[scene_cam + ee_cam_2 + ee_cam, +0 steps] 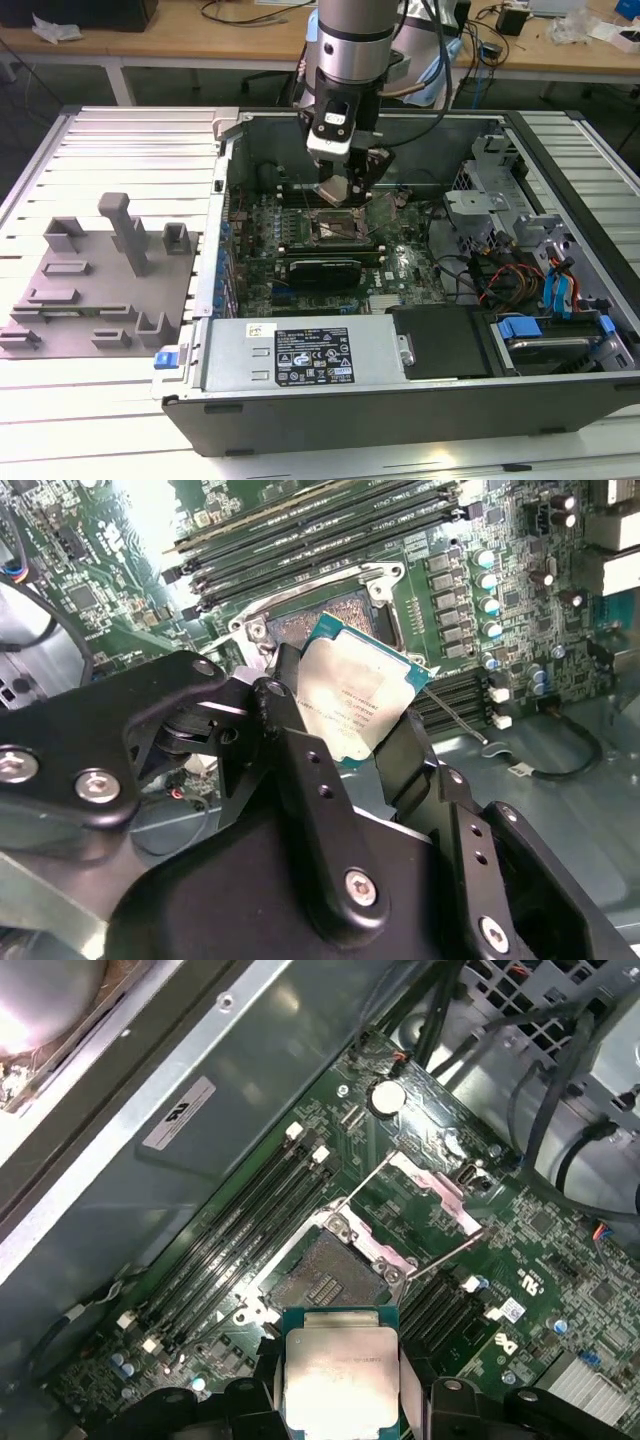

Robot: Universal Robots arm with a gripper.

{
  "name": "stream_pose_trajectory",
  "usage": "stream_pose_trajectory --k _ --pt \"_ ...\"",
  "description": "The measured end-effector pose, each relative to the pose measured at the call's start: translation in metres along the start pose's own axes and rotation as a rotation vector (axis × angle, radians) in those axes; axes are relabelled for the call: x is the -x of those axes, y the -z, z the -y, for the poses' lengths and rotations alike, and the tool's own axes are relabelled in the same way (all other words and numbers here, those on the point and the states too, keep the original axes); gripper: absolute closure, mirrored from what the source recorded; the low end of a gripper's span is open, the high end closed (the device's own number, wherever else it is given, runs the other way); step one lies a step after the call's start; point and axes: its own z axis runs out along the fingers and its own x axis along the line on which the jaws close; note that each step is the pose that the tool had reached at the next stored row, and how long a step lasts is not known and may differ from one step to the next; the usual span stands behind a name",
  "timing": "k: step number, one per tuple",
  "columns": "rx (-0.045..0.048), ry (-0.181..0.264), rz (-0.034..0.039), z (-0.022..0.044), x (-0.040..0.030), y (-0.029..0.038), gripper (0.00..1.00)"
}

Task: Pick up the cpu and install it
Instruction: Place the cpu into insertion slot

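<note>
The cpu (pixel 350 705), a small square chip with a silvery top and green rim, is clamped between my two black fingers (pixel 300 750). My gripper (pixel 345 190) hangs inside the open computer case, shut on the chip's edges. Directly below it on the green motherboard lies the open socket (pixel 320 1280), its contact field bare. The socket's metal load plate (pixel 430 1185) is swung up and its thin lever (pixel 450 1255) stands free. In the first wrist view the cpu (pixel 340 1375) hovers a short way above the socket and slightly off to one side.
Black memory slots (pixel 250 1220) run alongside the socket. A long black card (pixel 320 270) lies just in front of it, with the power supply (pixel 300 355) at the case front. Cables and drive bays (pixel 520 280) fill the exterior view's right. A grey tray (pixel 100 290) sits outside, left.
</note>
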Motion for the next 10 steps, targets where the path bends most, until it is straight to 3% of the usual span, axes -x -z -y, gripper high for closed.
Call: stream_pose_trajectory --k 3,10 --pt "-0.0003 -0.032 0.0009 0.0 0.0 0.0 0.45" --pt "-0.0003 -0.063 0.0017 0.0 0.0 0.0 0.45"
